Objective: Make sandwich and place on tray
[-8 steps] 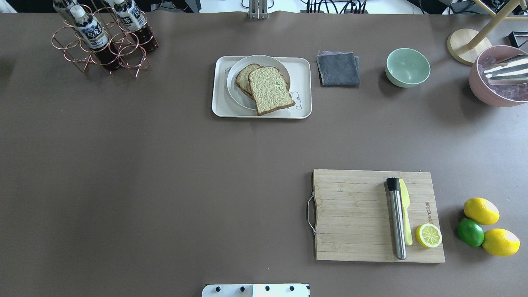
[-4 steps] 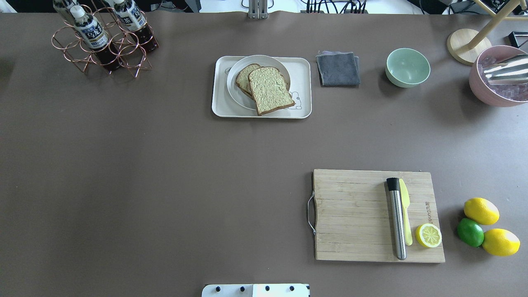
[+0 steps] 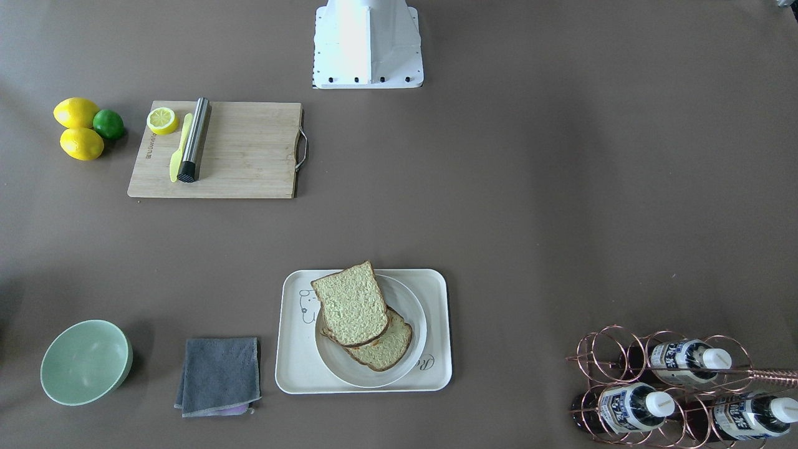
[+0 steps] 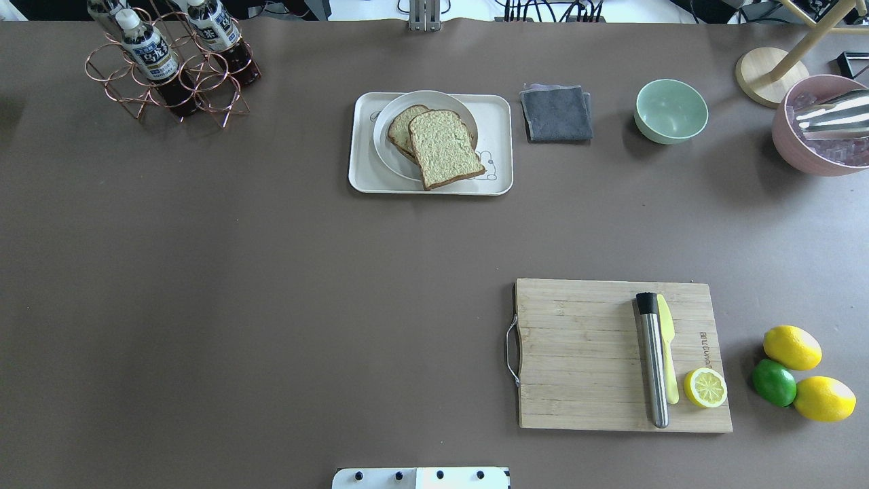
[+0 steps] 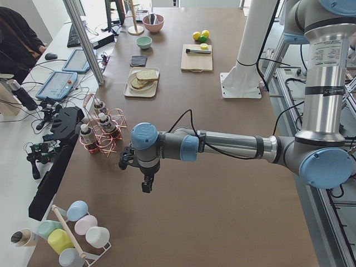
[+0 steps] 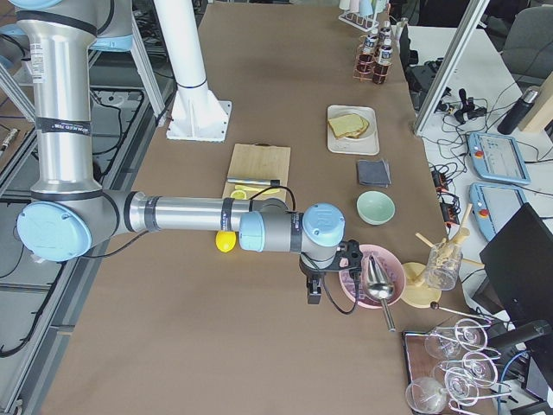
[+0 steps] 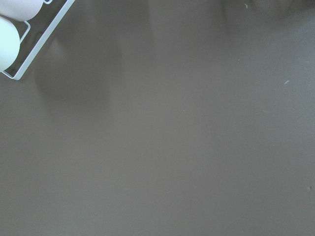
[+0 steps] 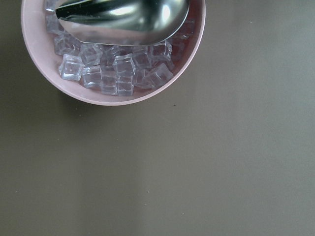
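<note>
Sandwich [image 4: 441, 146] on plate [image 4: 390, 159] in tray [image 4: 499, 112], mid far table edge; between-slice gap hidden. Left tool [image 5: 146, 188] and right tool [image 6: 313, 298] show only small in side views, seemingly empty. Can't tell grip state.

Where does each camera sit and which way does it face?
Front-facing: across table, looking down; robot base at top.
Overhead: behind robot, looking forward; base at bottom.
Exterior left: table end; left gripper near.
Exterior right: other end; right gripper near.
Left wrist: down on table; no body.
Right wrist: down on pink bowl; no body.
Front-facing and overhead share tray and sandwich.
</note>
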Robot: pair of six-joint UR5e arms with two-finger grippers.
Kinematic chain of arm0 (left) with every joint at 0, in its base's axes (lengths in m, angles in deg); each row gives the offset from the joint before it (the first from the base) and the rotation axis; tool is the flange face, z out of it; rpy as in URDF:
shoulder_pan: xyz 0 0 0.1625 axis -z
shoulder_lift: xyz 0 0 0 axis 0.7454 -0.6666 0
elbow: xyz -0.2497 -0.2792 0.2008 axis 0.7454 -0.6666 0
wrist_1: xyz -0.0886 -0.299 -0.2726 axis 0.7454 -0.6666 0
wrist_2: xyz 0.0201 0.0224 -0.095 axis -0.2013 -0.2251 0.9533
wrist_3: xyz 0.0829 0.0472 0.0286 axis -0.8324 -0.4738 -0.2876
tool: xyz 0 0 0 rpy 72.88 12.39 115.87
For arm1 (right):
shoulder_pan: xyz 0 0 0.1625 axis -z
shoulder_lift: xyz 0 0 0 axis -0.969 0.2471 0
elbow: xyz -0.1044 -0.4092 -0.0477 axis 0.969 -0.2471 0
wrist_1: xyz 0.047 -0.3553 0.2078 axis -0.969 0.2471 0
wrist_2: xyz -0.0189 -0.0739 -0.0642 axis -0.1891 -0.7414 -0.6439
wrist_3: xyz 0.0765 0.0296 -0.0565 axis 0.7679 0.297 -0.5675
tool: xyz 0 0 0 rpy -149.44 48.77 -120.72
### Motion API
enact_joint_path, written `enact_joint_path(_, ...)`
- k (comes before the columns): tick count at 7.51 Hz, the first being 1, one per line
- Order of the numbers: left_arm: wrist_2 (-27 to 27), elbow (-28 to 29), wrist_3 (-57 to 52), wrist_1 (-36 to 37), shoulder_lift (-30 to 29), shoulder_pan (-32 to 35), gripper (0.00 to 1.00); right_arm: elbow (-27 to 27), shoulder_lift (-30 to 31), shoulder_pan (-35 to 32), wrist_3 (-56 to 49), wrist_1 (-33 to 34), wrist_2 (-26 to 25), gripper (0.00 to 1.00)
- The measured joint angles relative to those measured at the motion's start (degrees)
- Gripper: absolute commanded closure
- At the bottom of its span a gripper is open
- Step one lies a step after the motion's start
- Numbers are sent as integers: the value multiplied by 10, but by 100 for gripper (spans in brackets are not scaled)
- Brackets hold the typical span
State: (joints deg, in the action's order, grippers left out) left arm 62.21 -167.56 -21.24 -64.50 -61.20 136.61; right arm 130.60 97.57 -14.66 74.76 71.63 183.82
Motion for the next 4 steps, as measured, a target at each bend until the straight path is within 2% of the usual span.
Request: enact_joint_path(4,0,0,0,0,-1,4,2,-3,-4,0,0,-1,0,1)
